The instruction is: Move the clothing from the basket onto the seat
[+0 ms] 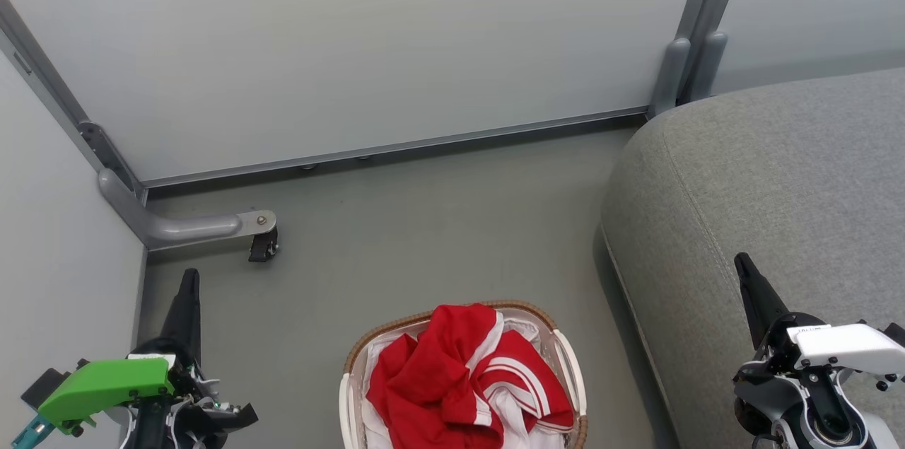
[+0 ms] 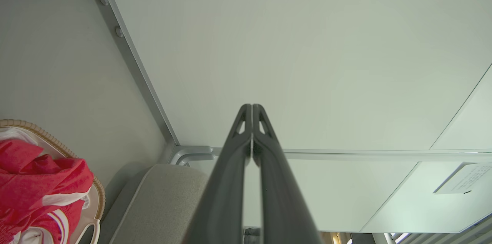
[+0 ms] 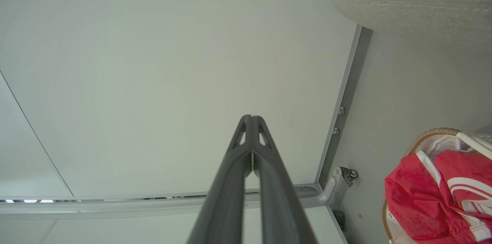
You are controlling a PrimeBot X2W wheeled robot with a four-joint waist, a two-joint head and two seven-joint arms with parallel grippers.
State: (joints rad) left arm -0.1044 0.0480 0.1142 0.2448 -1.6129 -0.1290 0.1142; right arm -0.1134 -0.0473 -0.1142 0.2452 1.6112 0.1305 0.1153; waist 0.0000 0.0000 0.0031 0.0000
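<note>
The basket (image 1: 397, 324) sits on the grey floor (image 1: 438, 237) in front of a two-armed wheeled robot, and the job looks to be at its very start. The clothing (image 1: 452, 378), a bunched heap of red sportswear with white stripes and panels, lies inside the basket over its white liner (image 1: 527, 326). No red shows on the visible part of the seat (image 1: 778, 180), the large grey cushion just to the right of the basket. The left hand (image 1: 189, 285) hangs above the floor left of the basket, its dark fingers clenched together on nothing. The right hand (image 1: 748, 275) hovers over the seat's near edge, likewise clenched and empty. How many pieces make up the heap cannot be told. By this view, every step is left: open a hand, reach into the basket, grasp a garment and lay it on the cushion.
</note>
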